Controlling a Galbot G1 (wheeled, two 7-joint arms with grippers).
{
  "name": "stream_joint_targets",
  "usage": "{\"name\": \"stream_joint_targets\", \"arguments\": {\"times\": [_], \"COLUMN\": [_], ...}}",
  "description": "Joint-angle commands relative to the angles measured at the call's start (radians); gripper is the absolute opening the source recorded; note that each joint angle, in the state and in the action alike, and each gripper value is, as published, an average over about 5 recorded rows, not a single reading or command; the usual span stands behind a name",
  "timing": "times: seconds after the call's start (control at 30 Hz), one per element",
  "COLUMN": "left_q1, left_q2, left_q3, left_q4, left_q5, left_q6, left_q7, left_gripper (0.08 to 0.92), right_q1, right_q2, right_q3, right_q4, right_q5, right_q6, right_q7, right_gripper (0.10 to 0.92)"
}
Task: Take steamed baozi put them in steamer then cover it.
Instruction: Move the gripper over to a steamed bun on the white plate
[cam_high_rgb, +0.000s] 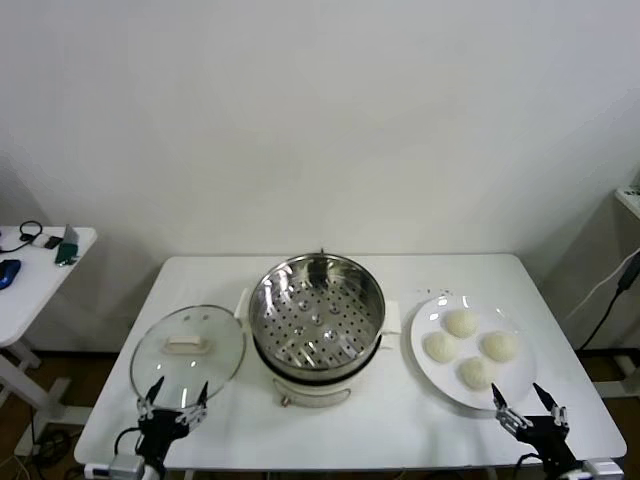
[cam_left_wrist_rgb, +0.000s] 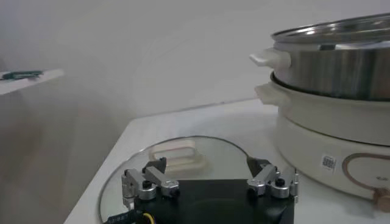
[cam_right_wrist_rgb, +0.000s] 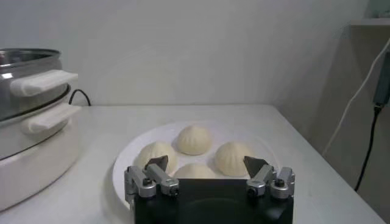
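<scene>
A: Which parts lie nearest the robot?

B: The two grippers, both at the table's near edge. The left gripper hangs at the near left, fingers spread wide with nothing between them. The right gripper hangs at the near right, likewise spread wide and empty.

A: What lies just beyond each?

B: Beyond the left gripper the cover, a clear glass lid with a cream-white bar handle, lies flat on the white table; in the left wrist view its glass shows between the fingertips. Beyond the right gripper a white plate carries the four steamed baozi, bunched at its centre. In the right wrist view the nearest bun is partly hidden behind the gripper body.

A: And the middle of the table?

B: The steamer stands between cover and plate, uncovered, its perforated tray holding no buns. Cover and steamer are just beside each other; whether they touch cannot be told. The plate is near the steamer's right handle.

A: Farther off?

B: A plain wall behind the table. At the far left, a second white table bears small items too small to identify.
</scene>
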Motion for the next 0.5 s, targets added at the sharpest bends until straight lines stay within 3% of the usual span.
{"name": "stream_joint_targets", "arguments": {"times": [0.03,0.23,0.5], "left_q1": [0.0,-0.005,-0.012], "left_q2": [0.0,0.001,0.002], "left_q3": [0.001,0.007,0.018], "left_q4": [-0.001,0.003,0.004], "left_q5": [0.001,0.0,0.002], "left_q6": [0.001,-0.004,-0.009], "left_q7": [0.001,0.0,0.001], "left_gripper": [0.823,0.823,0.823], "right_q1": [0.228,0.507,0.888], "right_q2": [-0.14,-0.372,-0.655], "right_q3": [-0.007,-0.169,-0.568], "right_q4": [-0.062,-0.228,-0.437], "right_q5": [-0.004,-0.109,-0.288], "right_q6": [-0.106,-0.133,-0.123], "right_q7": [-0.005,-0.139,-0.53], "right_gripper": [0.823,0.823,0.823]}}
